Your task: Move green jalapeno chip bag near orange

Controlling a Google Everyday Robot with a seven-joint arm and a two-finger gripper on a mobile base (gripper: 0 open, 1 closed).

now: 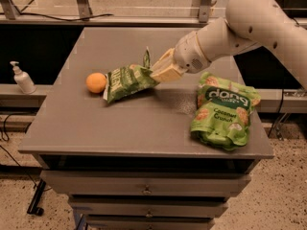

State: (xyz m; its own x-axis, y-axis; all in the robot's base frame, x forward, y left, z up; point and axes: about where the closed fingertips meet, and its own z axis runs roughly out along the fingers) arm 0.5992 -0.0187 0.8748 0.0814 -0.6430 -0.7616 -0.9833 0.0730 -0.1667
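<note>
The green jalapeno chip bag (127, 80) stretches left from the gripper (156, 74), which is opening at its right end. The grey table (120, 128) lies beneath the gripper, the dang pouch (223, 111) to its right, and the orange (96, 82) to its left, just beside the bag.

Bag (125, 81) between orange (96, 82) and end effector (154, 76)

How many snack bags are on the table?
2. The green jalapeno chip bag is beside the orange, being released by the gripper onto the table; the dang pouch lies front right.
</note>
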